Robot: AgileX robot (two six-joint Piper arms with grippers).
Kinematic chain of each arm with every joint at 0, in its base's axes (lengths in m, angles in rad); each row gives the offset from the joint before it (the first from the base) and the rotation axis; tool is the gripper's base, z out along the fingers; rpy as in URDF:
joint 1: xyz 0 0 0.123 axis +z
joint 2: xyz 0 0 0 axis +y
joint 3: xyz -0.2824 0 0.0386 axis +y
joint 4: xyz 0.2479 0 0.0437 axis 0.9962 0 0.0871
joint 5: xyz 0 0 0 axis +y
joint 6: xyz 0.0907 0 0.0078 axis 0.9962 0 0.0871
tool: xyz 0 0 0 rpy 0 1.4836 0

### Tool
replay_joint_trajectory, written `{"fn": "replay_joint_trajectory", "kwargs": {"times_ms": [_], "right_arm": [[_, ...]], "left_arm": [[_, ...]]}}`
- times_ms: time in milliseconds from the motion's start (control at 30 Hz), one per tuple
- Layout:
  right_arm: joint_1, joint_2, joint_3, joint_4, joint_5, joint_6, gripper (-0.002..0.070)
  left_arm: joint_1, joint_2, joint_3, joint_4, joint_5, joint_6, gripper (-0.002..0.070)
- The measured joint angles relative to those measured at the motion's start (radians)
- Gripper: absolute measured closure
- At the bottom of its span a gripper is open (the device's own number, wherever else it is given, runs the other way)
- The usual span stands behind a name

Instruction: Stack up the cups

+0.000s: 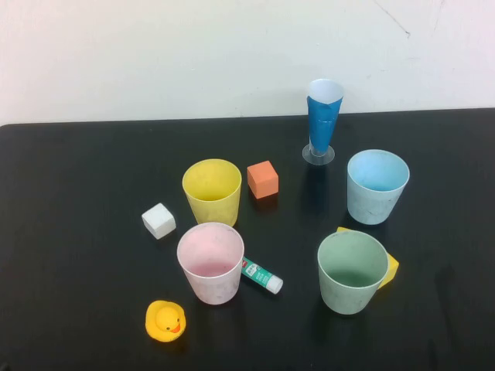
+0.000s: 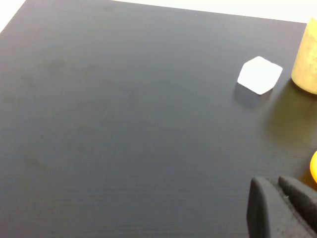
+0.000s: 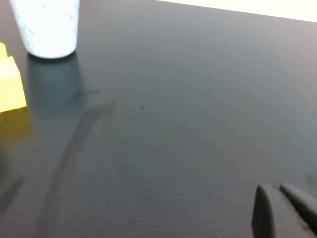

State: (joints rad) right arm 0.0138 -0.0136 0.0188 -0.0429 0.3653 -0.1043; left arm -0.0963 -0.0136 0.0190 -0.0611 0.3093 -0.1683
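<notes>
On the black table (image 1: 69, 232), four cups stand upright and apart: the blue cup (image 1: 377, 185) toward the right edge, the green cup (image 1: 352, 271) nearer the front edge, the pink cup (image 1: 210, 262) front of centre, the yellow cup (image 1: 212, 191) behind it. Left gripper (image 2: 285, 196) and right gripper (image 3: 285, 203) hover over bare tabletop, closed and empty. The white cube (image 2: 259, 75) sits beside the yellow cup.

Black bench (image 1: 77, 232) with cups and small items, the cups upright and apart.

On it: yellow cup (image 1: 212, 191), pink cup (image 1: 210, 262), blue cup (image 1: 377, 185), green cup (image 1: 352, 271), blue cone glass (image 1: 323, 120), orange cube (image 1: 263, 179), white cube (image 1: 158, 220), glue stick (image 1: 261, 276), rubber duck (image 1: 165, 321), yellow block (image 1: 390, 267).
</notes>
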Motion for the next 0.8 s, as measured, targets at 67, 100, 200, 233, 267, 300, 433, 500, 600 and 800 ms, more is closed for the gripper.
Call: {"fn": "replay_joint_trajectory", "kwargs": {"times_ms": [67, 100, 200, 233, 267, 300, 433, 500, 600, 800], "right_arm": [[0.000, 0.000, 0.000, 0.000, 0.000, 0.000, 0.0678], [0.000, 0.000, 0.000, 0.000, 0.000, 0.000, 0.0678], [0.000, 0.000, 0.000, 0.000, 0.000, 0.000, 0.0678], [0.000, 0.000, 0.000, 0.000, 0.000, 0.000, 0.0678], [0.000, 0.000, 0.000, 0.000, 0.000, 0.000, 0.0678], [0.000, 0.000, 0.000, 0.000, 0.000, 0.000, 0.0678], [0.000, 0.000, 0.000, 0.000, 0.000, 0.000, 0.0678], [0.000, 0.000, 0.000, 0.000, 0.000, 0.000, 0.0678], [0.000, 0.000, 0.000, 0.000, 0.000, 0.000, 0.0678], [0.000, 0.000, 0.000, 0.000, 0.000, 0.000, 0.0678]], "left_arm": [[0.000, 0.000, 0.000, 0.000, 0.000, 0.000, 0.0674], [0.000, 0.000, 0.000, 0.000, 0.000, 0.000, 0.0674], [0.000, 0.000, 0.000, 0.000, 0.000, 0.000, 0.0674], [0.000, 0.000, 0.000, 0.000, 0.000, 0.000, 0.0674], [0.000, 0.000, 0.000, 0.003, 0.000, 0.002, 0.0674], [0.000, 0.000, 0.000, 0.006, 0.000, 0.004, 0.0674], [0.000, 0.000, 0.000, 0.017, 0.000, 0.004, 0.0674], [0.000, 0.000, 0.000, 0.019, 0.000, 0.004, 0.0674], [0.000, 0.000, 0.000, 0.019, 0.000, 0.006, 0.0674], [0.000, 0.000, 0.000, 0.021, 0.000, 0.006, 0.0674]]}}
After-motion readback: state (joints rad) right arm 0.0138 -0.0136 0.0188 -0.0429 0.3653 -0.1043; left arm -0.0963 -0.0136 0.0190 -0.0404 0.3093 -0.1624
